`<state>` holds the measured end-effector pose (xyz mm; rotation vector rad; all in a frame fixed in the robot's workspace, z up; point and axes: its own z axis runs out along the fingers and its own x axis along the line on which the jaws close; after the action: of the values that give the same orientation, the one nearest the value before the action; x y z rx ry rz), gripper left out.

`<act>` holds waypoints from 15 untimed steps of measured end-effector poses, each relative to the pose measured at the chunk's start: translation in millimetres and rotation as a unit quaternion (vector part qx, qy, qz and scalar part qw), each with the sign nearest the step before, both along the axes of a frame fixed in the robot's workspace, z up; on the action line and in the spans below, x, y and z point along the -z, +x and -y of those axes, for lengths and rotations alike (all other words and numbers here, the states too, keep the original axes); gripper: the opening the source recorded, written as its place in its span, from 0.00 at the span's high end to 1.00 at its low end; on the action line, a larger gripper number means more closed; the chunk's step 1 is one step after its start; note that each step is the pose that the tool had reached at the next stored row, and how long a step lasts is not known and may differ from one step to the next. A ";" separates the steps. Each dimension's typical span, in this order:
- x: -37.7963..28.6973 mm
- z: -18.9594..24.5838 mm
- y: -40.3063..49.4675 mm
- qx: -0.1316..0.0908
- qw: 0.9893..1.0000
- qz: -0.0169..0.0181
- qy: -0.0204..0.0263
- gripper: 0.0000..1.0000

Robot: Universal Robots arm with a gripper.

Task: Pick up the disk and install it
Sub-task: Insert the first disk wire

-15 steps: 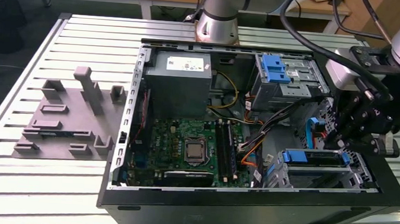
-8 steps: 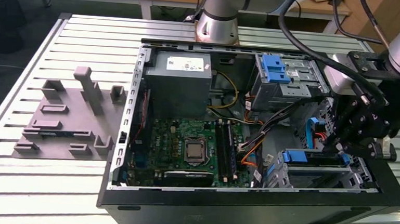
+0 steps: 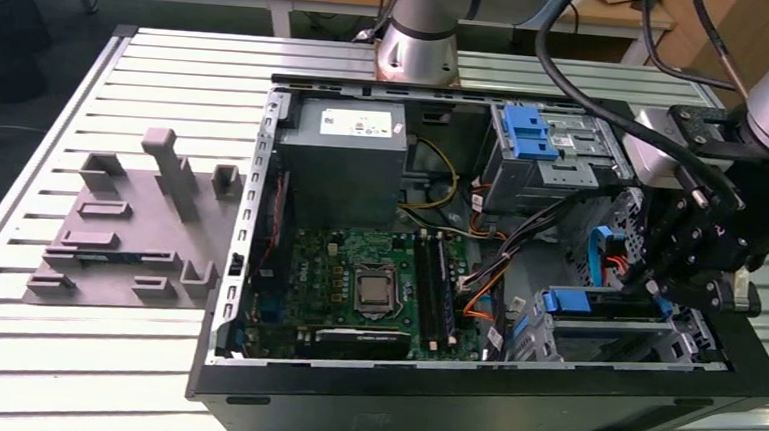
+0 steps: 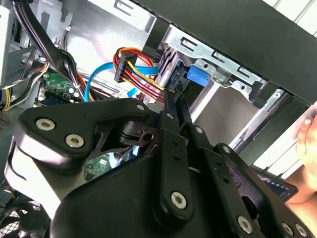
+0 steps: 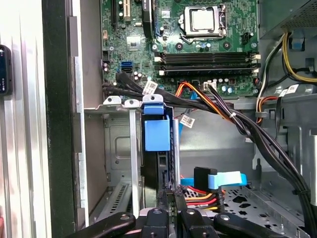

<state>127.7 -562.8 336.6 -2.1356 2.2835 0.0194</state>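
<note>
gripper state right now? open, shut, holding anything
gripper: fingers closed together, holding nothing, at the end of the disk, which stands on edge in the drive bay with its blue bracket showing.

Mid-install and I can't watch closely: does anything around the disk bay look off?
Nothing looks damaged or askew: the disk stands straight in its bay. Two things to note: the blue cable lies with its connector loose beside the disk, and a person's hand is close outside the case.

Grey jig plate [image 3: 123, 235] on slatted table [image 3: 28, 364]; green motherboard [image 3: 353, 294] in open case [image 3: 481, 397].
</note>
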 end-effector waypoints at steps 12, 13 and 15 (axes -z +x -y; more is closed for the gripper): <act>1.8 0.8 0.1 0.002 1.000 -0.001 0.000 0.84; 2.0 0.8 0.1 0.003 1.000 -0.001 0.000 0.84; 2.5 0.8 0.1 0.003 1.000 -0.001 0.000 0.84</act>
<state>127.8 -563.6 334.1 -2.1295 2.2907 0.0211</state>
